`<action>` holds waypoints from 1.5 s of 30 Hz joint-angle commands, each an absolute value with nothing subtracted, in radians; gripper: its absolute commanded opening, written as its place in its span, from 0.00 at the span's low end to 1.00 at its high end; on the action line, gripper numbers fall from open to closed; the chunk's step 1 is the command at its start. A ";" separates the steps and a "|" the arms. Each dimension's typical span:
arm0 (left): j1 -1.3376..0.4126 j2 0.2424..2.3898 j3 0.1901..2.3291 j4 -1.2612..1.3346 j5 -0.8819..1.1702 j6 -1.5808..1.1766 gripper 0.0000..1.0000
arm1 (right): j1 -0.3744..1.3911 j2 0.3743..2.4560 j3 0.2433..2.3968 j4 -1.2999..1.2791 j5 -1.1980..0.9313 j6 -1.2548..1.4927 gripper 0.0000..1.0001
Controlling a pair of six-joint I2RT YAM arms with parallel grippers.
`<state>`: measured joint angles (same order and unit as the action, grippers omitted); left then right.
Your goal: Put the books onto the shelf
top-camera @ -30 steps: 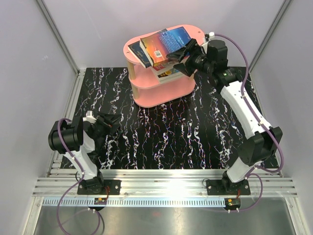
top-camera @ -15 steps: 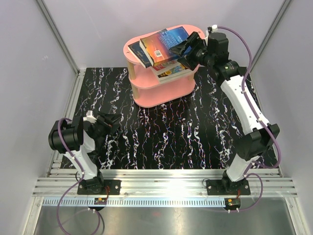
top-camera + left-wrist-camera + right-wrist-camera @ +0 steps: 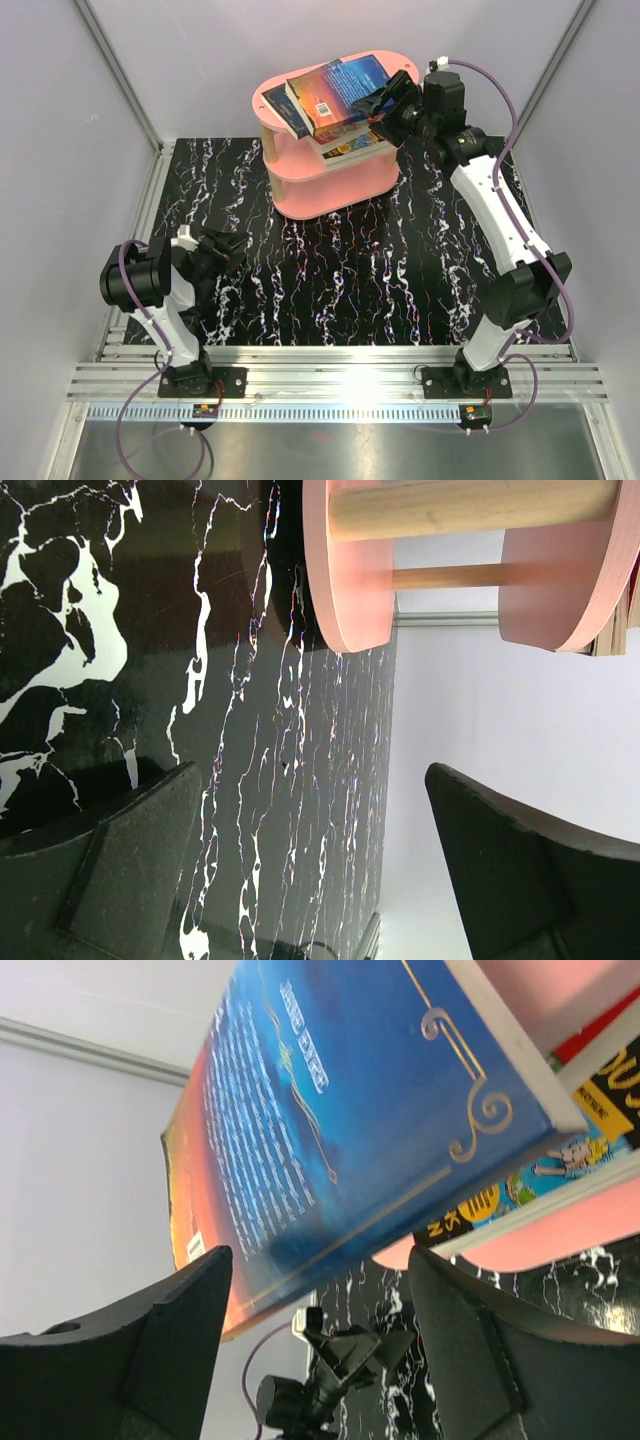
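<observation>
The pink shelf (image 3: 330,185) stands at the back of the table. A dark blue and orange book (image 3: 335,90) lies slanted on its top board, over another dark blue book (image 3: 283,112). Further books (image 3: 352,150) lie on the middle board. My right gripper (image 3: 390,100) hovers open at the top book's right end. In the right wrist view that book (image 3: 340,1110) fills the space just beyond the gripper (image 3: 320,1295), with a yellow-teal book (image 3: 520,1190) under it and nothing between the fingers. My left gripper (image 3: 225,250) stands open and empty near its base.
The left wrist view shows the shelf's pink boards (image 3: 350,580) and a wooden post (image 3: 470,505) far ahead of the left gripper (image 3: 310,790), over the black marbled table (image 3: 150,630). Grey walls enclose the table. The left arm (image 3: 335,1380) shows below the right gripper.
My right gripper has shifted slightly to the right at the top book's right end. The books and the left arm have not moved.
</observation>
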<state>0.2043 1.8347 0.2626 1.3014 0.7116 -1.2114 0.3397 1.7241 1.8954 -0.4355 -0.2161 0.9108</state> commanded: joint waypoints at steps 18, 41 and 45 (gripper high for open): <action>0.201 1.847 0.282 1.664 0.722 -1.187 0.99 | 0.331 1.812 2.040 -0.408 -0.178 0.897 0.32; 0.196 1.851 0.279 1.664 0.719 -1.184 0.99 | 0.387 1.810 2.031 -0.327 -0.261 0.980 0.11; 0.195 1.850 0.278 1.664 0.721 -1.184 0.99 | 0.405 1.802 2.023 -0.321 -0.250 0.974 0.33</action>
